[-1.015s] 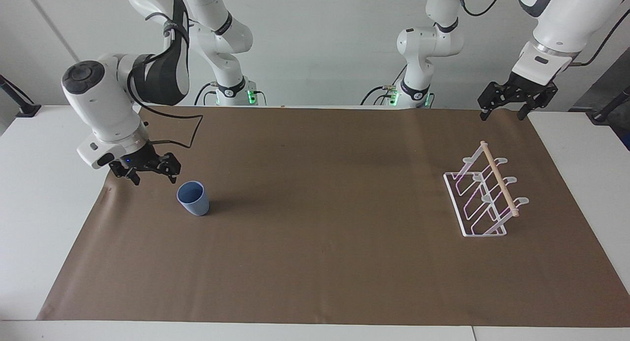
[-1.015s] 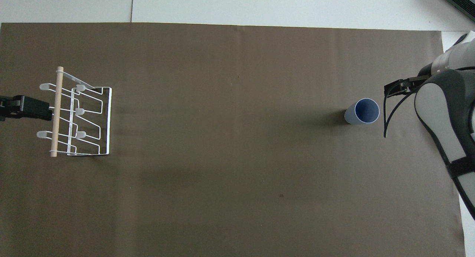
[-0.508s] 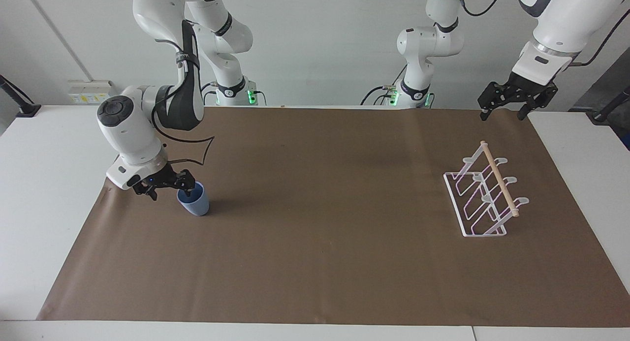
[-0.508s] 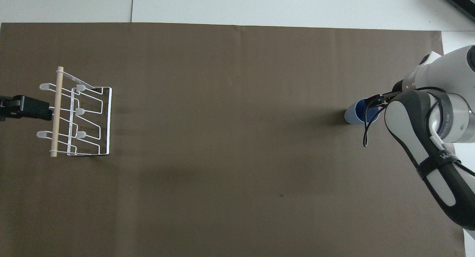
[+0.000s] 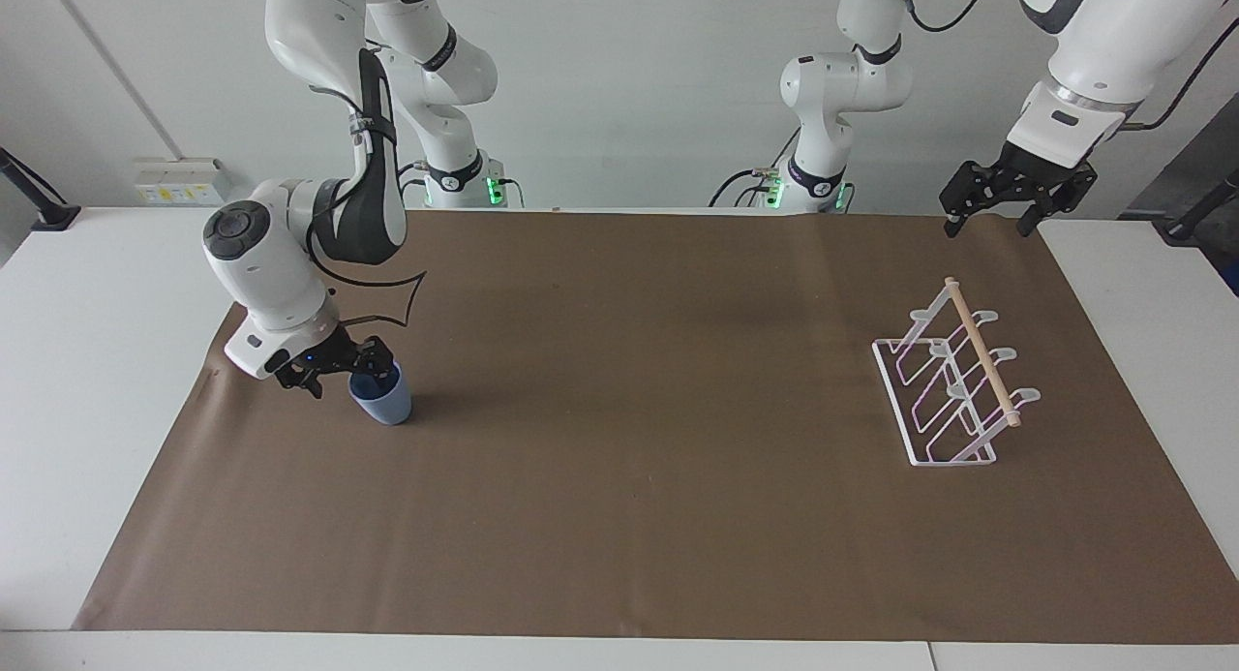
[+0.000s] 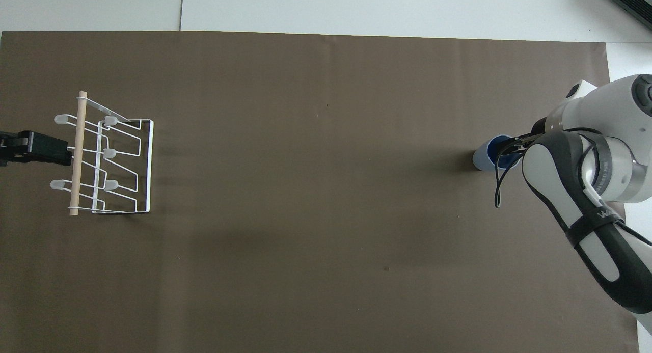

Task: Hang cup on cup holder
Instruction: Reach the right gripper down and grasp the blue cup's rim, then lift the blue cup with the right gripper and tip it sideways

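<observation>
Matte blue tapered cup (image 5: pixel 384 404) sits at right hand (image 5: pixel 341 367), fingers spread; wire cup holder (image 5: pixel 953 390) apart.

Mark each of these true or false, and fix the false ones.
1. The cup stands upright on the brown mat. True.
2. The cup hangs on the cup holder. False: the holder's prongs are bare.
3. The right gripper is at the cup's rim, jaws open. True.
4. The left gripper grips the holder's dowel. False: it waits in the air, open, holding nothing.
5. Cup and holder stand side by side. False: they are at different ends of the table.
</observation>
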Controlling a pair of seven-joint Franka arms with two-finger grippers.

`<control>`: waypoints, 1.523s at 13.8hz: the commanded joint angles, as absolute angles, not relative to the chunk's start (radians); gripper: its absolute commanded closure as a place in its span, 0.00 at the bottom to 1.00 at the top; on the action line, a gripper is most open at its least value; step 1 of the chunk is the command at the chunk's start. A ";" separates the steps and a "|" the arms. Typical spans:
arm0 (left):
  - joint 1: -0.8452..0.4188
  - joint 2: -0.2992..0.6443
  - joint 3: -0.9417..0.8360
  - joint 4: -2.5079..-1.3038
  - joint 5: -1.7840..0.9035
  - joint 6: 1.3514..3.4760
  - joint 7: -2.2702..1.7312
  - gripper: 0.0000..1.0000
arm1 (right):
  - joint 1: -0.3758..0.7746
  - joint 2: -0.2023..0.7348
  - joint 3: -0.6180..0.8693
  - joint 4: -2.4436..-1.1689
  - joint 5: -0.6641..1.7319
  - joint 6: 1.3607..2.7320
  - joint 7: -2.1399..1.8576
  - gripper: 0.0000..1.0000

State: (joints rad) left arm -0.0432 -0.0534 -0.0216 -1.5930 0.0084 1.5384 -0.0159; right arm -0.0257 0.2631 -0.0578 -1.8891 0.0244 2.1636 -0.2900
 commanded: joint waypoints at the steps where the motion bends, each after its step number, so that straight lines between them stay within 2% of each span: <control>1: -0.032 -0.074 -0.028 -1.612 0.025 1.537 -0.011 0.00 | -0.043 0.262 -0.052 -1.899 0.066 2.184 -0.350 0.18; 2: -0.032 -0.074 -0.028 -1.612 0.025 1.537 -0.011 0.00 | -0.043 0.262 -0.052 -1.901 0.066 2.183 -0.351 0.33; 3: -0.032 -0.074 -0.028 -1.612 0.025 1.537 -0.011 0.00 | -0.043 0.261 -0.052 -1.901 0.066 2.180 -0.350 0.53; 5: -0.032 -0.074 -0.028 -1.612 0.025 1.537 -0.011 0.00 | -0.038 0.262 -0.052 -1.901 0.067 2.175 -0.341 1.00; 10: -0.032 -0.074 -0.028 -1.612 0.025 1.537 -0.011 0.00 | -0.034 0.262 -0.052 -1.887 0.094 2.161 -0.330 1.00; 14: -0.032 -0.074 -0.028 -1.612 0.025 1.537 -0.011 0.00 | -0.029 0.253 -0.041 -1.813 0.130 2.083 -0.353 1.00; 21: -0.032 -0.074 -0.028 -1.612 0.025 1.537 -0.011 0.00 | -0.035 0.249 -0.034 -1.672 0.457 1.907 -0.380 1.00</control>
